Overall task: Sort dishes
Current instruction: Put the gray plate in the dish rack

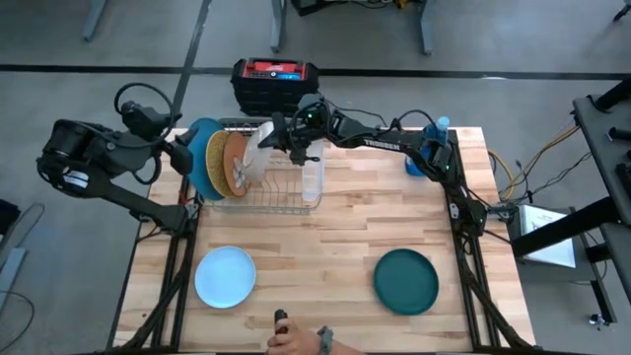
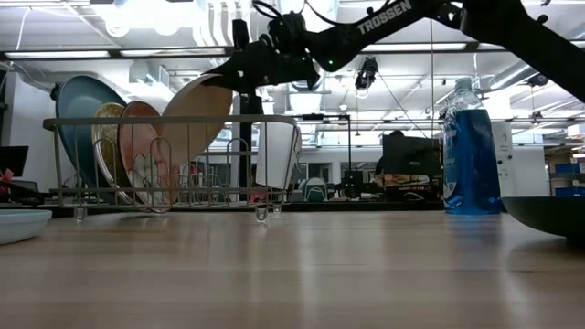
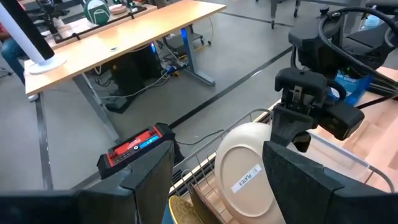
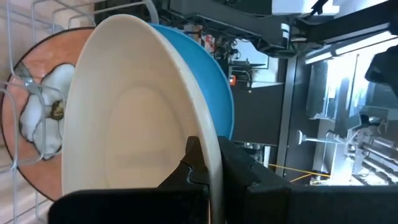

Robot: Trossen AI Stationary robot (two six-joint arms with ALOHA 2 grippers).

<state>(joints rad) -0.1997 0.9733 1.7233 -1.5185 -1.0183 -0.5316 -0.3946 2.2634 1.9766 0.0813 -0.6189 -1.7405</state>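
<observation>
Beige-grey plate pinched btwn right fingers.

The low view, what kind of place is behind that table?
Probably an open-plan robotics lab or workshop: long ceiling strip lights, desks with dark computer monitors in the background, and a dark two-finger robot arm reaching over a wire dish rack on the light wooden table.

Three plates upright in rack, cup alongside.

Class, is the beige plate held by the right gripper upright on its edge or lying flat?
Upright, tilted: the beige plate stands on edge over the wire rack, its rim pinched by the right gripper.
</observation>
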